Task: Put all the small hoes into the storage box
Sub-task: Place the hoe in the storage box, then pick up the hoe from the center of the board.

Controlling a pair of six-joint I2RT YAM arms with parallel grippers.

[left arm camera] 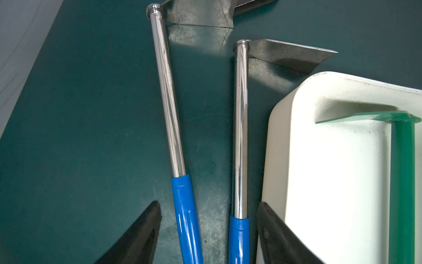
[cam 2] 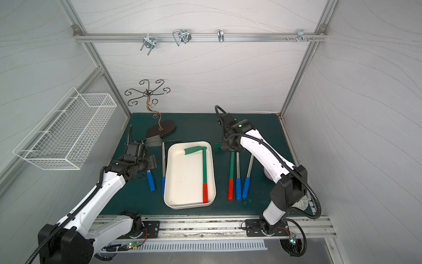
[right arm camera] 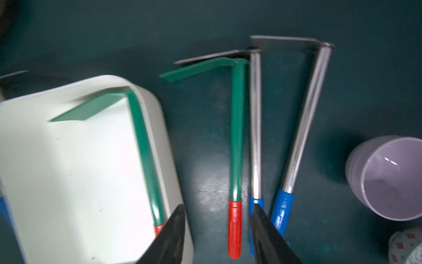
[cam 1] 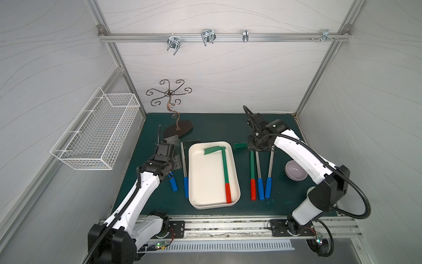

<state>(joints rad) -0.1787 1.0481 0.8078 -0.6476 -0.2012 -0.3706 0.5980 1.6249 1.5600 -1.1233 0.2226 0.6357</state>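
One green hoe (cam 1: 225,170) sits in storage box (cam 1: 205,180); right gripper (right arm camera: 218,205) parted, empty. Likely next: grasp table hoe (cam 1: 252,169) by shaft. Left gripper (left arm camera: 208,203) wide, empty.

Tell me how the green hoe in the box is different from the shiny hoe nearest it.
The green hoe has a green shaft and red grip; the shiny hoe has a metal shaft and blue grip. The green hoe lies in the storage box; the shiny hoe on the mat beside it. Both have blades at the far end.
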